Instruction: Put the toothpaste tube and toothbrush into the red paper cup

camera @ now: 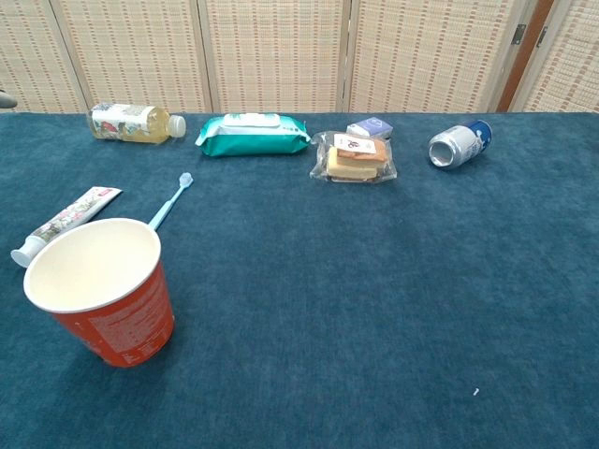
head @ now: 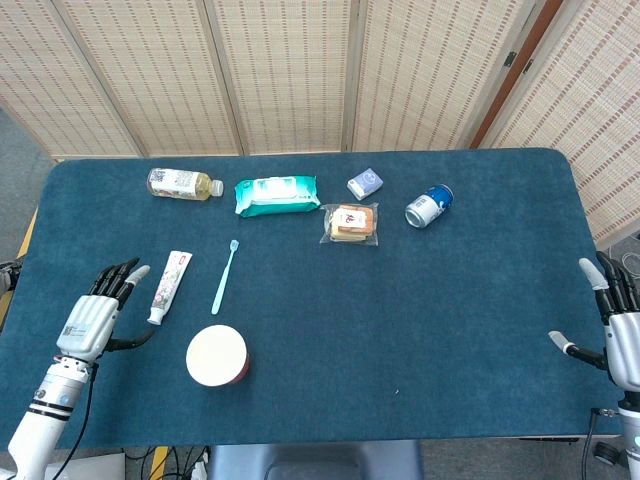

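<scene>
where screens stand (head: 290, 70), blue table (head: 450, 300)

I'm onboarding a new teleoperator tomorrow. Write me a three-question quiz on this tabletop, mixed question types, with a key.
1. True or false: the toothbrush is already inside the red paper cup.
2. Multiple choice: which thing lies nearest the left hand? A) toothpaste tube B) can C) wet wipes pack
3. Short answer: is the right hand holding anything?

Key
1. False; it lies on the table beside the toothpaste tube, and the cup is empty.
2. A
3. No; its fingers are spread at the table's right edge.
</scene>
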`<state>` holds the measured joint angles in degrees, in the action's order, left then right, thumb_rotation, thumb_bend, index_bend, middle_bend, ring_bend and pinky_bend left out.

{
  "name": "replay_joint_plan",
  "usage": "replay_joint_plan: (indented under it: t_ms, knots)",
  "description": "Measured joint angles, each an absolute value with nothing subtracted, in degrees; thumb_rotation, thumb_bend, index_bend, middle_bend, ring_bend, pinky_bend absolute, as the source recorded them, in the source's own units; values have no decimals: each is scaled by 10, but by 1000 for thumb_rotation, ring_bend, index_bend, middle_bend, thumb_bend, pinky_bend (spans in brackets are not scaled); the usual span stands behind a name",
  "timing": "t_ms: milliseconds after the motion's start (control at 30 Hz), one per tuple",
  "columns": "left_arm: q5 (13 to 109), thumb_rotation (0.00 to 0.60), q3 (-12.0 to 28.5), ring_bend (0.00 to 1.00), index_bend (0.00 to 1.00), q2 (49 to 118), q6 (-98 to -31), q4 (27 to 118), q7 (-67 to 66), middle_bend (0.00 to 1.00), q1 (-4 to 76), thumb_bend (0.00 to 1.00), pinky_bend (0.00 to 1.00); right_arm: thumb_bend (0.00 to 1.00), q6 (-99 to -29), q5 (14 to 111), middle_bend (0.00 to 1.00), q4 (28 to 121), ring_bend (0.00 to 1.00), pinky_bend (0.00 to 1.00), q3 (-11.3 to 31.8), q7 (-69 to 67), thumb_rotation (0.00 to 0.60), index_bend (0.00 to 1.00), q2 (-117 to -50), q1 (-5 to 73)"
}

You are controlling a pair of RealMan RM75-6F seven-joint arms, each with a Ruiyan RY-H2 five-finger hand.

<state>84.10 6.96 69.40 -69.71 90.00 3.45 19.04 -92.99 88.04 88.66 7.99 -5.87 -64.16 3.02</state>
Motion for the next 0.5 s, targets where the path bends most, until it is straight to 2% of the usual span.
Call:
replay_joint_plan:
  t_ms: [233,500]
  knots:
    - [834,600,70,0,0,701,-644,859,45,0,226,51,0,0,-917,876,0,894,26,366,83,-52,600,0,-640,40]
    - [818,600,73,0,0,721,-598,798,70,0,262,45,0,0,-898,868,0,898,26,366,88,-48,600,0,-639,52]
